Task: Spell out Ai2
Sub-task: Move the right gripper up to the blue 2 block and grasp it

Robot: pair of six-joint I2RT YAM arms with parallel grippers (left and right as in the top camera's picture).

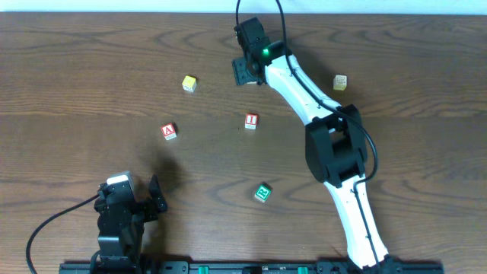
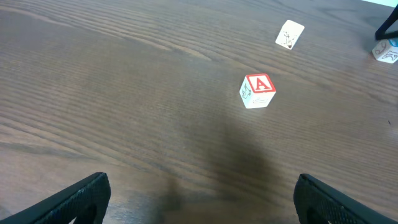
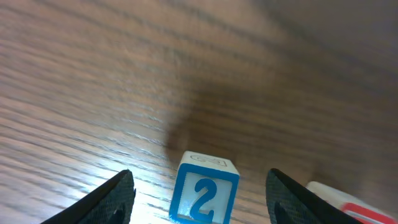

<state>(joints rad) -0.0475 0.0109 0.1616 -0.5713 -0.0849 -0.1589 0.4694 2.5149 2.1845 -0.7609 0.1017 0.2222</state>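
Observation:
The red "A" block (image 1: 169,132) lies left of centre and shows in the left wrist view (image 2: 257,91). The red "I" block (image 1: 251,121) lies in the middle. The blue "2" block (image 3: 204,190) stands on the table between my right gripper's (image 3: 200,177) open fingers, not gripped. In the overhead view the right gripper (image 1: 246,72) covers it at the far middle. It also shows at the right edge of the left wrist view (image 2: 385,51). My left gripper (image 1: 156,198) (image 2: 202,183) is open and empty near the front left, well short of the "A" block.
A yellow block (image 1: 189,83) (image 2: 290,34) lies far left of centre. A cream block (image 1: 340,81) lies at the far right. A green block (image 1: 262,193) lies front of centre. A red and white block (image 3: 348,208) shows at the lower right of the right wrist view.

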